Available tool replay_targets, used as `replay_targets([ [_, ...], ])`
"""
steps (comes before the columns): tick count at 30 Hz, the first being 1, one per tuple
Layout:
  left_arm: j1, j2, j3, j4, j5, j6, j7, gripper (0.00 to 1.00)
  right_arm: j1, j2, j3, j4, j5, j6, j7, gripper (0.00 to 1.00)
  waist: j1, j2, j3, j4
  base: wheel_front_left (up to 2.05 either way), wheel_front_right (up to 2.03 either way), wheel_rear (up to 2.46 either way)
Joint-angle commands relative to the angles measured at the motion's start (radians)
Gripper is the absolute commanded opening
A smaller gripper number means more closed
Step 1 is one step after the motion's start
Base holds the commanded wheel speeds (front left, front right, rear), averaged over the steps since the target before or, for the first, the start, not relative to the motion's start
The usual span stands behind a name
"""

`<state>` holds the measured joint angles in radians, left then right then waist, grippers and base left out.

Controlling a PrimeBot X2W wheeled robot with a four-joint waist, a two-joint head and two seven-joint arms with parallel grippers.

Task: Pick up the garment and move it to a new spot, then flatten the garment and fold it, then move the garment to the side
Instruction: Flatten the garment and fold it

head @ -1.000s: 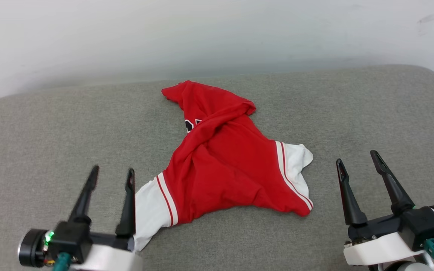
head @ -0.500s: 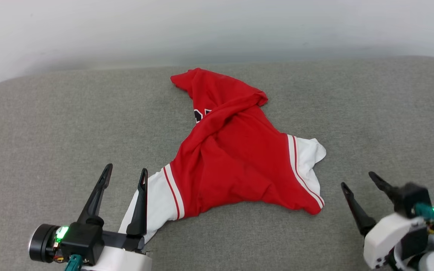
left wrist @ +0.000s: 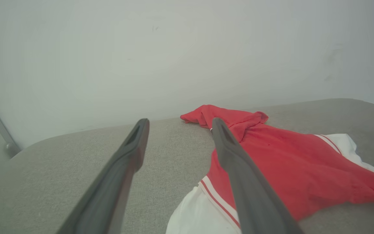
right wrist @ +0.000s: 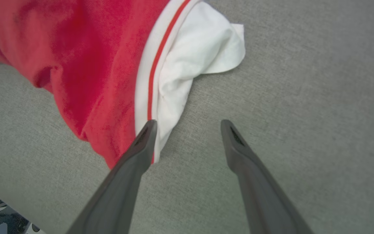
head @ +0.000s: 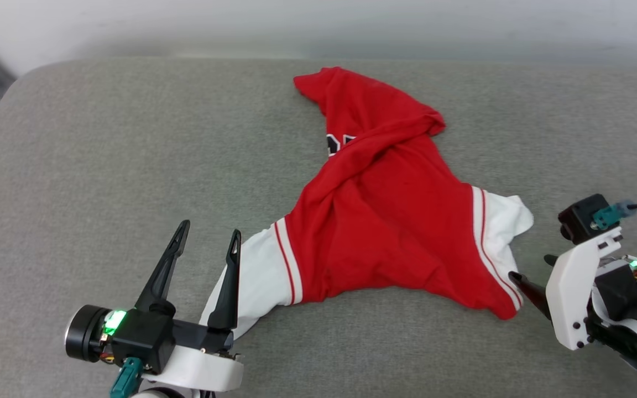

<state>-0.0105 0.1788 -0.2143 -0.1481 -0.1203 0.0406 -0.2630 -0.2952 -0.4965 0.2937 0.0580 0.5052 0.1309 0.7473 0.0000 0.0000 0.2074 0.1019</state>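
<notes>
The left gripper [head: 210, 228] hovers well above a grey cushion [head: 103, 166] with its two dark fingers spread wide and nothing between them. The finger nearer the garment [head: 390, 221] stands in front of one white sleeve [head: 252, 287], which trails out flat towards that gripper's base. Across the cushion, the right gripper [right wrist: 189, 121] points down at the fabric surface, jaws likewise apart and empty. One fingertip [right wrist: 151, 125] sits at the bottom corner of the other white sleeve [right wrist: 200, 48], where the red-and-white stripe trim [right wrist: 151, 81] ends. Whether it touches the cloth cannot be told from the wrist view.

Between and beyond the two sets of jaws, the red jersey lies crumpled rather than flat. Its body is bunched into soft ridges, and a thick twisted fold [head: 374, 146] runs diagonally across it. Under that fold, a scrap of black, white-outlined lettering [head: 336, 145] peeks out, too little to read. Farthest from both grippers, the garment narrows to a red point [head: 310, 83] near the cushion's back edge, below a pale wall [left wrist: 174, 48].
</notes>
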Motion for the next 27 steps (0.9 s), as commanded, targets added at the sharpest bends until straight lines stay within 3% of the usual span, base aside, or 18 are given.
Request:
replay_targets([
  [1,-0.018,-0.008,0.002,0.004,0.007,-0.007,-0.002,1.00,-0.025,0.006,0.009,0.012,0.008,0.000,0.013,1.00,0.0000,0.0000,0.025,0.033,0.00,0.00,0.00],
  [6,-0.034,-0.038,0.006,0.012,0.024,-0.028,-0.003,1.00,-0.072,0.017,0.034,0.104,0.020,0.000,0.055,1.00,0.0000,0.0000,0.049,0.087,0.00,0.00,0.00],
  [13,-0.033,-0.059,0.015,0.016,0.038,-0.045,-0.003,1.00,-0.050,0.027,0.083,0.222,-0.003,0.000,0.029,1.00,0.0000,0.0000,0.053,0.119,0.00,0.00,0.00],
  [14,-0.031,-0.061,0.018,0.017,0.039,-0.046,-0.003,1.00,-0.043,0.030,0.085,0.240,-0.004,0.000,0.025,0.93,0.0000,0.0000,0.052,0.120,0.00,0.00,0.00],
  [16,-0.025,-0.064,0.023,0.021,0.040,-0.050,-0.002,1.00,-0.035,0.031,0.091,0.261,-0.008,-0.001,0.012,0.00,0.0000,0.0000,0.044,0.119,0.00,0.00,0.00],
  [27,0.015,-0.072,0.056,0.029,0.044,-0.067,-0.003,1.00,-0.003,-0.075,0.002,0.218,-0.047,-0.001,-0.059,0.00,0.0000,0.0000,-0.033,0.046,0.00,0.00,0.00],
])
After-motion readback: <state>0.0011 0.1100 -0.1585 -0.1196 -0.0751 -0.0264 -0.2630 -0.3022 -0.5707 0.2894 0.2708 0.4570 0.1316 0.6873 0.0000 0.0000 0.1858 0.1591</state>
